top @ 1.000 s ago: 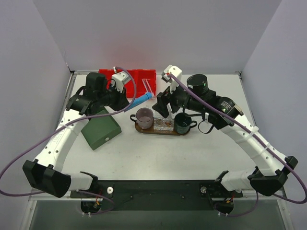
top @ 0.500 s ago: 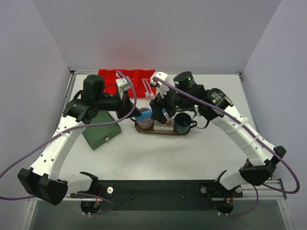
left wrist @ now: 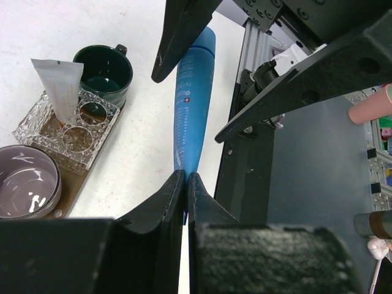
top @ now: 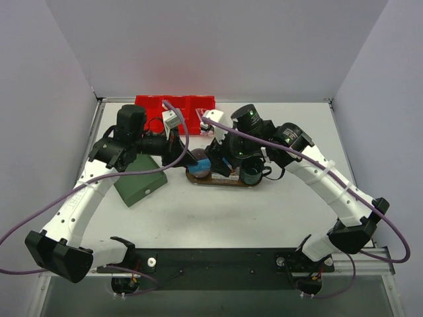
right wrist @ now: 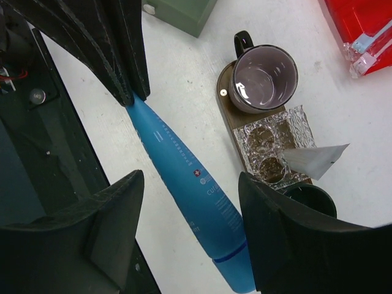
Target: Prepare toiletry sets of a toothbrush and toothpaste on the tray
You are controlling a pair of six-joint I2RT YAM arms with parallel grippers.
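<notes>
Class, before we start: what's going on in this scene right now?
The left hand pinches the crimped end of the blue toothpaste tube. The right hand is open around the tube's body, not gripping it yet. A white tube already stands in the clear holder on the tray, between a purple mug and a dark green mug.

This is a robotics lab test cell. A white surface is boxed in by plain pale grey panels on the left, far and right. A left arm and a right arm, white and black, are bolted to a black base plate at the near edge, trailing purple cables.
</notes>
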